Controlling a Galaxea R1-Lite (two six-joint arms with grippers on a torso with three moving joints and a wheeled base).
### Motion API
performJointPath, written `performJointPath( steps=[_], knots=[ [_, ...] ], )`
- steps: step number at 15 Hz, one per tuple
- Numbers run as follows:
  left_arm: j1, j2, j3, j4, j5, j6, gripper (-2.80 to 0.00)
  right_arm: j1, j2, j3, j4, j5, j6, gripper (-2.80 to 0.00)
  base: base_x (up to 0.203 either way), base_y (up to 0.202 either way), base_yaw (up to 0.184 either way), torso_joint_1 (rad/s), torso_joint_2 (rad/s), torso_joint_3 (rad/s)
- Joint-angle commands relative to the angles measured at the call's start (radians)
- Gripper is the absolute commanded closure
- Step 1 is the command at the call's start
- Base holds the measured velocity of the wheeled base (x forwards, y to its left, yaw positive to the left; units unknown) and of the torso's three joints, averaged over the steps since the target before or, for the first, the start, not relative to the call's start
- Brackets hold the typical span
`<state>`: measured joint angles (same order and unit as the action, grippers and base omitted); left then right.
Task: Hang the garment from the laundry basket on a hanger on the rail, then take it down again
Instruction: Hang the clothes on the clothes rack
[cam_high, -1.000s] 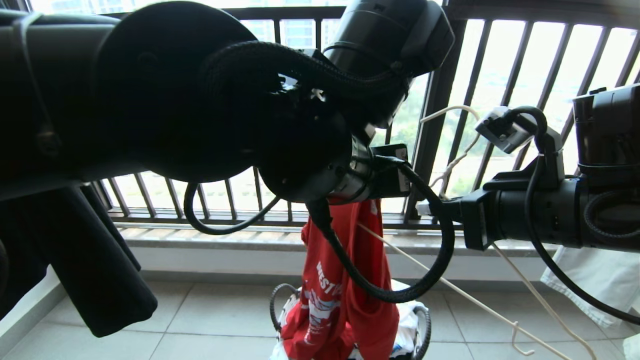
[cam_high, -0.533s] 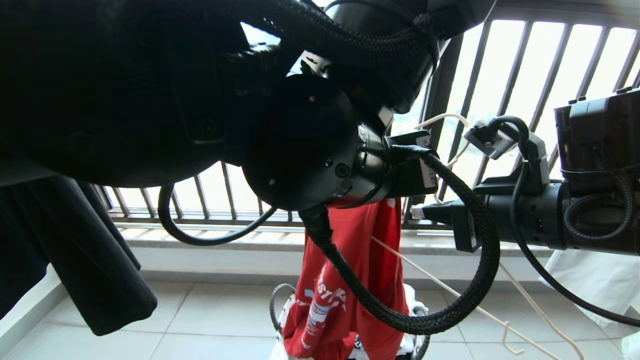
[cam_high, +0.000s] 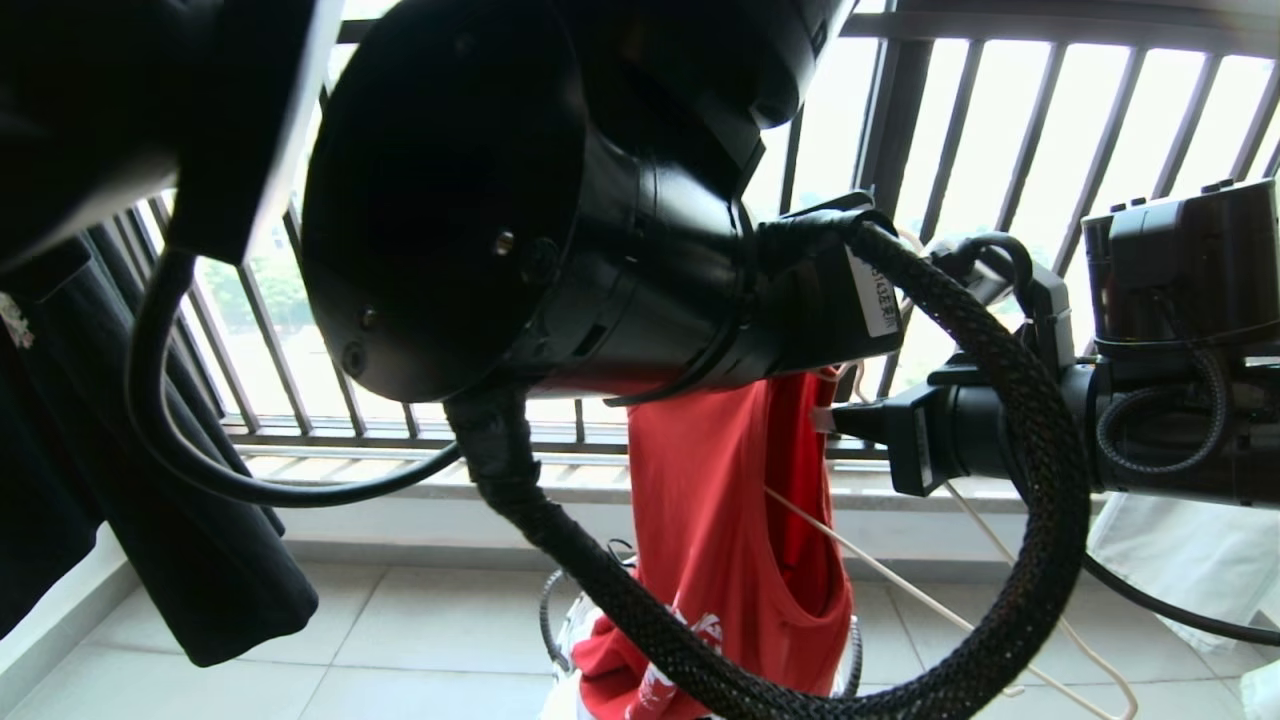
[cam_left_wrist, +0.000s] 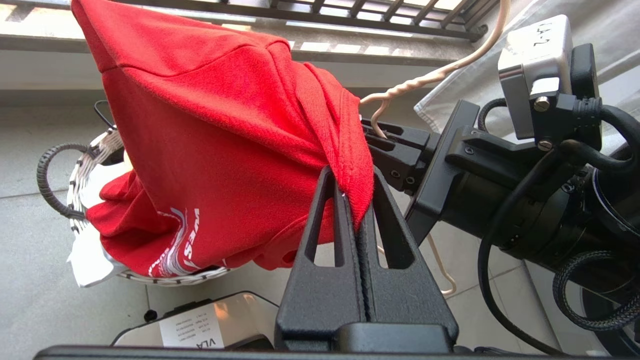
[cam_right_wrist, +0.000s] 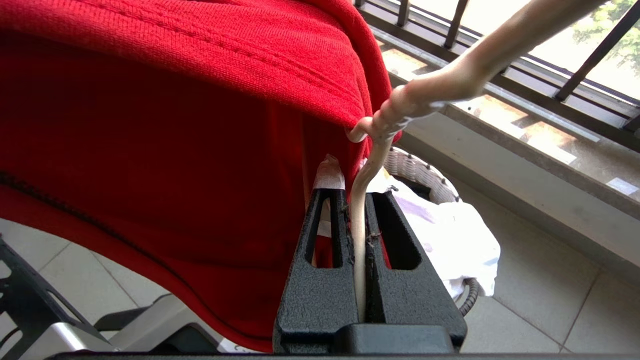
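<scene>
Grey tiled balcony floor (cam_high: 400, 620) below dark window bars; left gripper (cam_left_wrist: 356, 200) pinches the red T-shirt (cam_left_wrist: 210, 150) collar above the white woven basket (cam_left_wrist: 85, 165), right gripper (cam_right_wrist: 359, 200) clamps the off-white wire hanger (cam_right_wrist: 370, 165); stretch collar over the hanger's shoulder slowly

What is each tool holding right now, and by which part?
Left tool pinches the red shirt by its collar edge. Right tool grips the wire hanger just below its twisted neck.
</scene>
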<state>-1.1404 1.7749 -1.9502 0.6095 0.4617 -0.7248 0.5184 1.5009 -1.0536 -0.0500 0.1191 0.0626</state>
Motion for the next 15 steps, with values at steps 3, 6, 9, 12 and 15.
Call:
performJointPath(
  steps=[3,6,9,12,15],
  knots=[
    [-0.022,0.009,0.005,0.007,0.006,-0.010,0.00,-0.005,-0.008,0.003,-0.004,0.001,0.000,0.00,0.000,0.000,0.000,0.000,0.00,0.000],
    [0.029,0.044,0.003,-0.034,0.009,0.056,0.00,-0.003,-0.024,0.010,-0.004,0.006,0.002,0.00,0.000,0.000,0.000,0.000,0.00,0.000],
    [0.059,0.073,0.004,-0.149,0.011,0.135,0.00,0.001,-0.024,0.019,-0.006,0.021,0.003,0.00,0.000,0.000,0.000,0.000,0.00,0.000],
    [0.062,0.098,0.002,-0.236,0.011,0.223,0.00,0.006,-0.038,0.023,-0.007,0.043,0.005,0.00,0.000,0.000,0.000,0.000,0.00,0.000],
    [0.045,0.114,0.001,-0.268,0.005,0.244,0.00,0.014,-0.047,0.031,-0.028,0.060,0.026,0.00,0.000,0.000,0.000,0.000,0.00,0.000]
  ],
)
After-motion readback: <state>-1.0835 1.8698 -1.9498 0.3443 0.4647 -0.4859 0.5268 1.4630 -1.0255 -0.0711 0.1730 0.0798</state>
